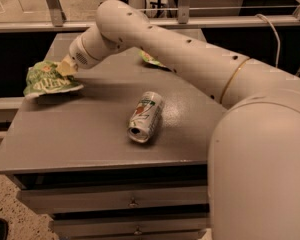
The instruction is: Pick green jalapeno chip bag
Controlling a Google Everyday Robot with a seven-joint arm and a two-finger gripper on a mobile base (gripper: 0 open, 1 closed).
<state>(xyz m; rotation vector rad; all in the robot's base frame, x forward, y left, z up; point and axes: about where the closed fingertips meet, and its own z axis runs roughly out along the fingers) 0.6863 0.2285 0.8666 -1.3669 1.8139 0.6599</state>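
Note:
The green jalapeno chip bag (49, 80) is a crinkled olive-green bag with pale lettering at the table's left edge. My gripper (65, 67) is at the bag's upper right corner, its pale fingers shut on the bag. The bag looks pinched and slightly raised on that side, with a shadow under its lower edge. The arm reaches in from the right, across the back of the table.
A silver soda can (145, 116) lies on its side in the middle of the grey table (90, 144). A brighter green bag with orange-red patches (151, 59) peeks out behind the arm. Drawers sit below the table's front. A rail runs behind.

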